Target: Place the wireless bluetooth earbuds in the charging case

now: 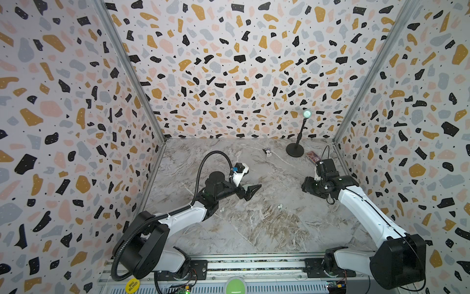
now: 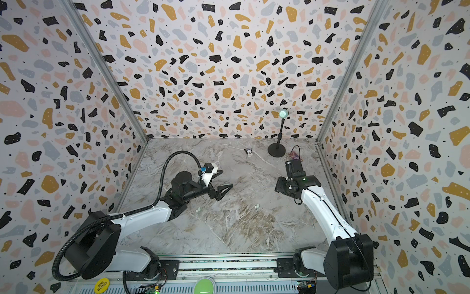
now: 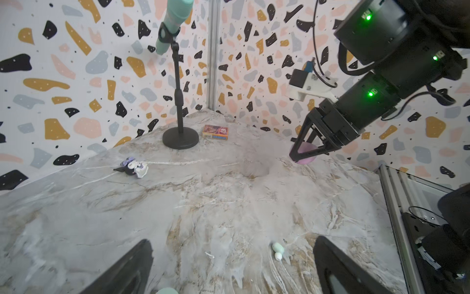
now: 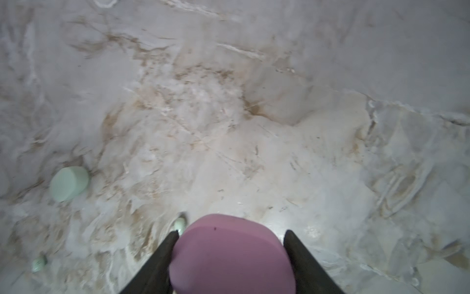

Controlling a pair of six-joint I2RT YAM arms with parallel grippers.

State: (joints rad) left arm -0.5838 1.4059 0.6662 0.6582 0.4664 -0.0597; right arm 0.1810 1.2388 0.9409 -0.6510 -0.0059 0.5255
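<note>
My right gripper (image 4: 230, 233) is shut on a pink charging case (image 4: 231, 257), held a little above the table at the right in both top views (image 1: 306, 187) (image 2: 278, 187). The case's pink edge (image 3: 306, 154) shows between those fingers in the left wrist view. A mint charging case (image 4: 69, 183) lies on the table. Two whitish-mint earbuds (image 1: 222, 209) (image 1: 280, 206) lie apart on the marble; one earbud (image 3: 277, 250) shows near my right gripper's finger. My left gripper (image 3: 232, 252) (image 1: 248, 191) is open and empty, well above the table. The mint case's edge (image 3: 166, 291) peeks in below it.
A black microphone stand (image 1: 295, 150) with a mint microphone, a small card box (image 1: 312, 155) and a little dark plush figure (image 1: 267, 152) sit at the back. Patterned walls close in three sides. A metal rail (image 1: 229, 264) runs along the front.
</note>
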